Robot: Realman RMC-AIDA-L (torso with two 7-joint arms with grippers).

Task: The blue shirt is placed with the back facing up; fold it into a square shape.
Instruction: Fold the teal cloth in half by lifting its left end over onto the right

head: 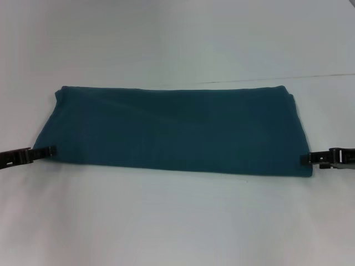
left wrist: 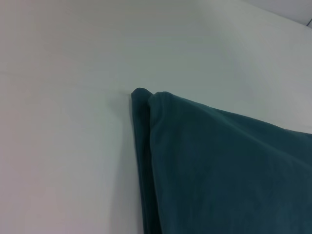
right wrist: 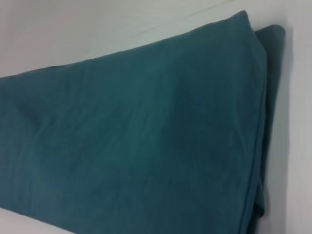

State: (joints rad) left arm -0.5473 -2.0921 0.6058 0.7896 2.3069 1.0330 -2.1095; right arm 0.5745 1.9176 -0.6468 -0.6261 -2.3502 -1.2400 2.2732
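Observation:
The blue shirt [head: 172, 130] lies on the white table as a long, plain teal band folded in layers, running left to right. No lettering shows. My left gripper [head: 49, 151] is low at the band's near left corner, its tip at the cloth edge. My right gripper [head: 308, 159] is low at the near right corner, its tip at the cloth edge. The left wrist view shows a layered folded corner of the shirt [left wrist: 214, 165]. The right wrist view shows the shirt's other end [right wrist: 146, 136] with stacked edges.
The white table [head: 177, 221] spreads all around the shirt. A thin seam line [head: 310, 76] runs across the table's far right side behind the shirt.

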